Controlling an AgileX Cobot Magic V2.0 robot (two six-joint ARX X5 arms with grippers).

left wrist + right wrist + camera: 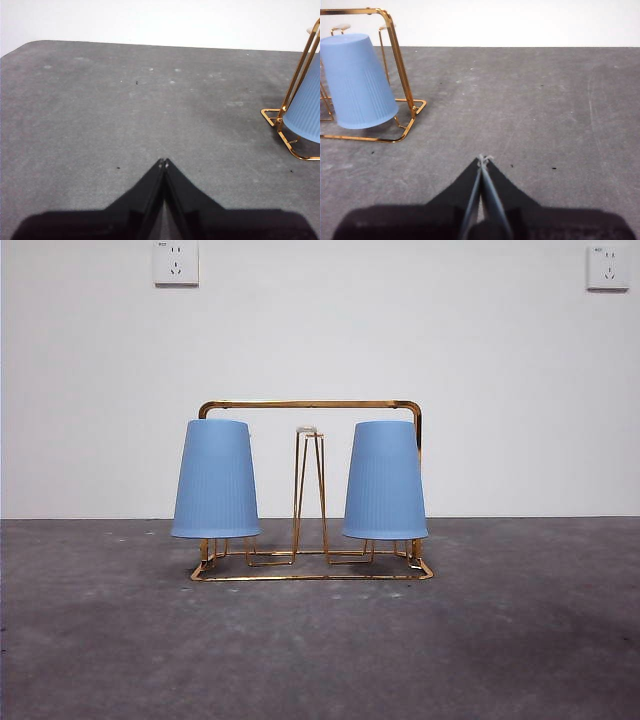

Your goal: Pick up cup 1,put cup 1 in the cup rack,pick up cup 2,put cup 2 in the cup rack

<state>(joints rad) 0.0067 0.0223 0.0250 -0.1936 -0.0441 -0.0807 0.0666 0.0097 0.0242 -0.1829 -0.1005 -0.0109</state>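
1. Front view is showing the cup rack [310, 404] standing on the grey table [320, 660] with two blue cups hanging upside down on it: one cup [215, 478] over the prong at one end, the other cup [385, 480] over the prong at the opposite end, and the middle prong [308, 432] standing bare between them.
2. Neither arm is appearing in that view, so both are waiting off to the sides.
3. Left wrist view is showing the left gripper [163, 162] hovering over bare table with its jaws pressed together and pinching nothing; a corner of the rack and the edge of one cup [305, 112] are sitting well apart from it.
4. Right wrist view is showing the right gripper [483, 159] likewise pressed together and empty, with the nearer cup [357, 80] leaning slightly on its prong inside the rack frame, well apart from the tips.
5. Judging by this layout, both placements are looking finished, and no step is remaining in hand.
6. The next move is probably calling only for the arms to rest clear of the rack, since a stray nudge could tip the leaning cup.
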